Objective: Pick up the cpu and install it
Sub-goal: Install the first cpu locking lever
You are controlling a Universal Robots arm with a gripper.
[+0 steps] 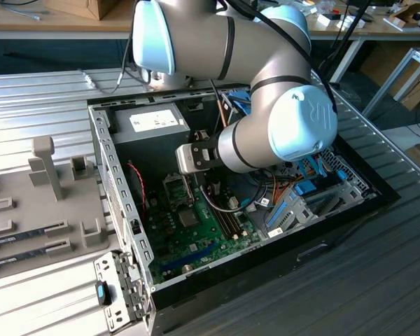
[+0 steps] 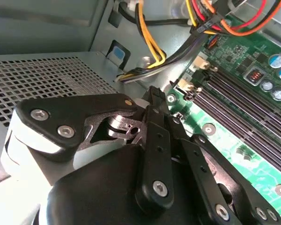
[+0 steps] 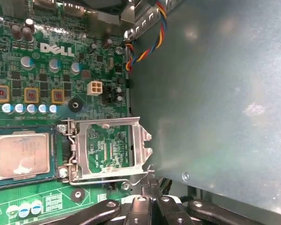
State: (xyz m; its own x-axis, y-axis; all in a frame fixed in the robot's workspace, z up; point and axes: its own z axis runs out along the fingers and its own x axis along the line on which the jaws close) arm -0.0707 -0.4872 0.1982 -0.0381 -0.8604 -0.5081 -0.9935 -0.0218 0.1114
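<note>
The cpu (image 3: 23, 157), a flat square chip with a silver-grey top and a thin green rim, lies in the socket on the green motherboard (image 3: 47, 70). Beside it the metal socket frame (image 3: 107, 150) stands swung open, off the chip. My gripper (image 3: 150, 183) is shut with nothing visible between its black fingers. Its tip sits right at the frame's outer edge and thin lever; contact is unclear. In the second wrist view the gripper (image 2: 153, 96) hangs low over the board. In the exterior view the arm (image 1: 266, 133) reaches down into the open computer case (image 1: 119, 182).
A grey power supply box (image 1: 150, 120) fills the case's far corner. Coloured cables (image 2: 145, 42) run close by the fingers, and the case's metal wall (image 3: 215, 93) stands beside them. Memory slots (image 2: 243, 108) lie alongside. A grey tray (image 1: 35, 203) with memory sticks lies at the exterior view's left.
</note>
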